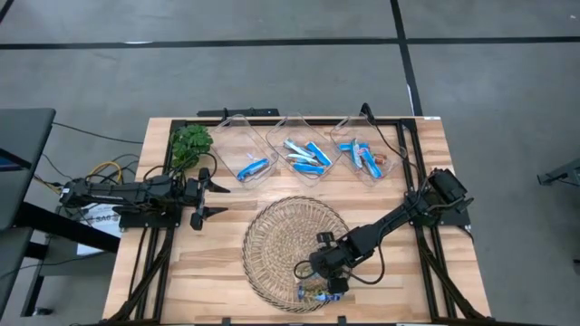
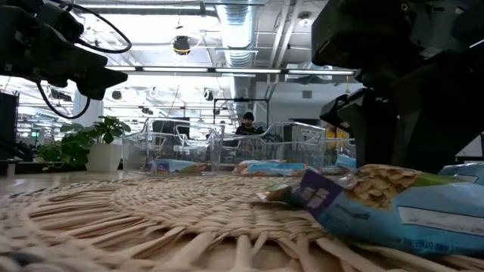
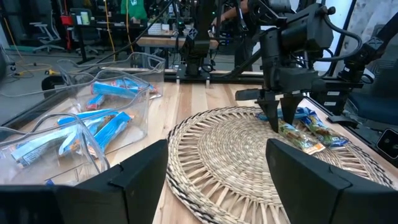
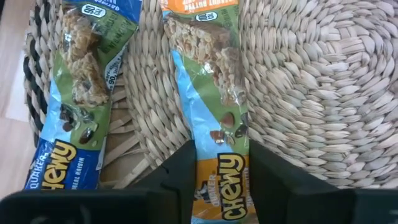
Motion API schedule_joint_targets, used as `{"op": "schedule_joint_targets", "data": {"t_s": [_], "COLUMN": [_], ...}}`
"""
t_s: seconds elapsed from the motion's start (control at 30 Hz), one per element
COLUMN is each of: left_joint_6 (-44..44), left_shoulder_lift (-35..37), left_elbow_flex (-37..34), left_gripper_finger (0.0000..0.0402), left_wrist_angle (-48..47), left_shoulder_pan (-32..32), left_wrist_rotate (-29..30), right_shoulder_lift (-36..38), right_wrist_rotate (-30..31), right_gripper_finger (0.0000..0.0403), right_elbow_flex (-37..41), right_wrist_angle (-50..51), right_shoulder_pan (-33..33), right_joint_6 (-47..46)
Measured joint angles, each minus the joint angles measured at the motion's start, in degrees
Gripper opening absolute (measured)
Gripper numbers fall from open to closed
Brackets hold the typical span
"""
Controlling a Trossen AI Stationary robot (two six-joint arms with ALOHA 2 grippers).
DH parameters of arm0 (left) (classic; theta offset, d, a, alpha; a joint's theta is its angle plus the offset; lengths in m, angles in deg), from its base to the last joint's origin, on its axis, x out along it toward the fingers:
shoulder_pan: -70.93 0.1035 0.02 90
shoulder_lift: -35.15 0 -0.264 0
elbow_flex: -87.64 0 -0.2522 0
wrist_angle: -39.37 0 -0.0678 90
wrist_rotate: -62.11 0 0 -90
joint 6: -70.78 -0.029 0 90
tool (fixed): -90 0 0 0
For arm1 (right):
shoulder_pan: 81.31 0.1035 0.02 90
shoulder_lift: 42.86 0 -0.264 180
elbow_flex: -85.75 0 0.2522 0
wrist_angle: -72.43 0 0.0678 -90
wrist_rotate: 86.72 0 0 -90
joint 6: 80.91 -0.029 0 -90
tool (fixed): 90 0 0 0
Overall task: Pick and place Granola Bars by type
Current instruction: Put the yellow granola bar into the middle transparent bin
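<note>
Two wrapped granola bars lie flat on the round wicker tray, near its near right rim. In the right wrist view one has an orange label and the other a blue label. My right gripper points down over the orange-labelled bar. It is open, with a finger on either side of the bar's label end. The left wrist view shows it upright above the bars. My left gripper waits open to the left of the tray. More blue bars lie in the clear bins.
Three clear plastic bins stand in a row along the table's far side, each holding bars. A small green plant sits at the far left corner. Bare wood shows between the tray and the bins.
</note>
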Motion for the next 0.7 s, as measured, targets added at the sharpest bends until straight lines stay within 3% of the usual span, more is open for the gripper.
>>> {"op": "schedule_joint_targets", "data": {"t_s": [0.17,0.47,0.7], "left_joint_6": [0.02,0.02,0.04], "left_shoulder_lift": [0.00,0.00,0.00], "left_elbow_flex": [0.00,-0.01,0.00], "left_gripper_finger": [0.0265,0.0265,0.0265], "left_wrist_angle": [0.01,0.02,0.02], "left_shoulder_pan": [-0.01,0.00,0.00], "left_wrist_rotate": [0.01,0.00,0.00], "right_shoulder_lift": [-0.21,-0.14,-0.08], "right_wrist_rotate": [1.11,3.08,6.05], "right_gripper_finger": [0.0120,0.0096,0.0101], "right_elbow_flex": [-1.19,-1.31,-1.35], "right_wrist_angle": [-1.68,-3.37,-15.76], "right_shoulder_pan": [0.02,-1.02,-4.71], "right_joint_6": [1.49,2.61,5.88]}}
